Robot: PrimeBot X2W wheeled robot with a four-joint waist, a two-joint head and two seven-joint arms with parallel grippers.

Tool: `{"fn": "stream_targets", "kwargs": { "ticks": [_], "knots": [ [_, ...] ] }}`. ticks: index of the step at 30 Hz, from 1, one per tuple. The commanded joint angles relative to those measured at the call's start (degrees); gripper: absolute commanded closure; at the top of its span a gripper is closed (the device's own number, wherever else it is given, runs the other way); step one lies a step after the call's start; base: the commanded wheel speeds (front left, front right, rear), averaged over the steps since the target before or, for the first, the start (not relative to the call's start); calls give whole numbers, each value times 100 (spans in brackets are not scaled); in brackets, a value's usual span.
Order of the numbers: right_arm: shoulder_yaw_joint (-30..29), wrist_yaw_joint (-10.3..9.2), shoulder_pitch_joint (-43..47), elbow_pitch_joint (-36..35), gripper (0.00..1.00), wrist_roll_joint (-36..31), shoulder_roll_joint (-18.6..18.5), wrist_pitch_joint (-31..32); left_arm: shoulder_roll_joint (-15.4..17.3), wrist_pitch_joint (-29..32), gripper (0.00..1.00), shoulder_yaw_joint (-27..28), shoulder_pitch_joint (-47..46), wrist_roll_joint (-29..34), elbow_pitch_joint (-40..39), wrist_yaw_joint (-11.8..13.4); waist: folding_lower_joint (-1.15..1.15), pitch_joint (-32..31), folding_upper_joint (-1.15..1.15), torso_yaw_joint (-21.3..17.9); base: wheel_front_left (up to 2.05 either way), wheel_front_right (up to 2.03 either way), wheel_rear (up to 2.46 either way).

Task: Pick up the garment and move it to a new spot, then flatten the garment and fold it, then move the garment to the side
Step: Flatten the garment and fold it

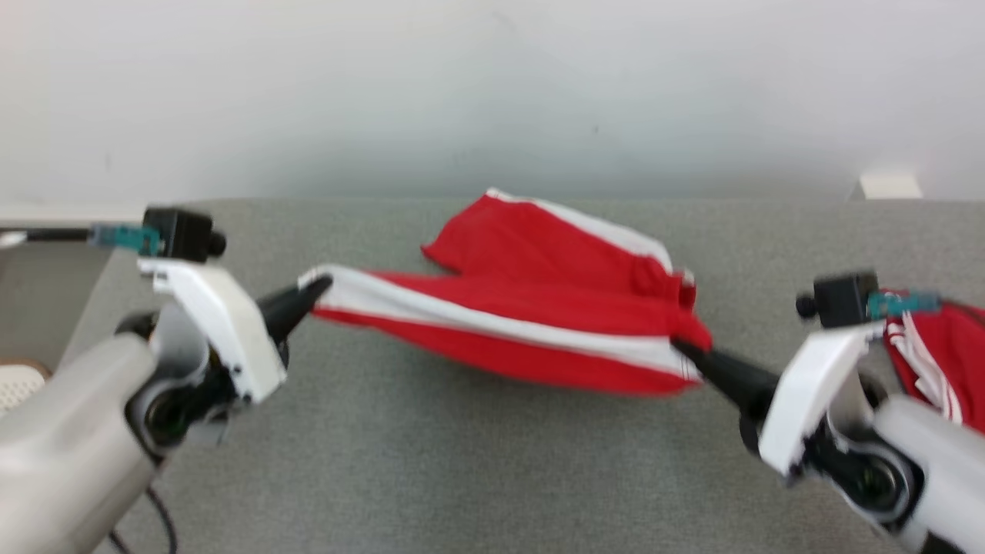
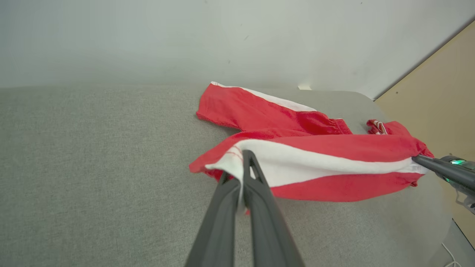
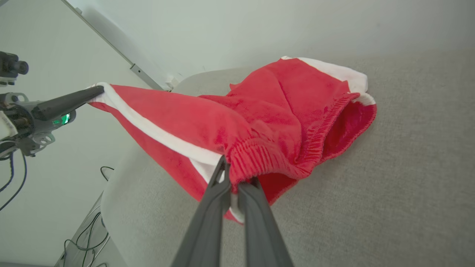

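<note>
The garment (image 1: 531, 308) is a pair of red shorts with white side stripes, stretched between my two grippers above the grey table (image 1: 431, 462). My left gripper (image 1: 317, 288) is shut on the white-striped hem (image 2: 237, 163) of one leg. At the other end, my right gripper (image 1: 681, 348) is shut on the elastic waistband (image 3: 245, 157). The near leg hangs taut in the air, while the far leg (image 2: 252, 109) rests on the table behind it. The garment (image 3: 230, 122) sags open at the waist in the right wrist view.
A second red garment with white stripes (image 1: 935, 358) lies at the table's right end, behind my right arm. A pale wall (image 1: 492, 92) backs the table. Cables (image 3: 85, 237) trail on the floor off the table's left end.
</note>
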Motion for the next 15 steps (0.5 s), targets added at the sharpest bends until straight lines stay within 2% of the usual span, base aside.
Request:
{"fn": "stream_targets", "kwargs": {
  "ticks": [1, 2, 8, 15],
  "knots": [
    [62, -12, 279, -134, 100, 79, -152, 35, 149, 48, 100, -30, 270, -123, -123, 8, 2, -324, 0, -61, 0, 0, 0],
    [62, -12, 279, -134, 100, 79, -152, 35, 149, 48, 100, -30, 270, -123, -123, 8, 2, -324, 0, -61, 0, 0, 0],
    [341, -12, 1059, -753, 100, 261, -609, 140, 746, 345, 100, -173, 1053, -630, -826, 19, 2, -540, 0, -143, 0, 0, 0],
    [552, -12, 1532, -1378, 100, 359, -819, 313, 1401, 422, 100, -261, 1659, -902, -1952, 347, 2, -600, 0, -261, 0, 0, 0]
  ]
}}
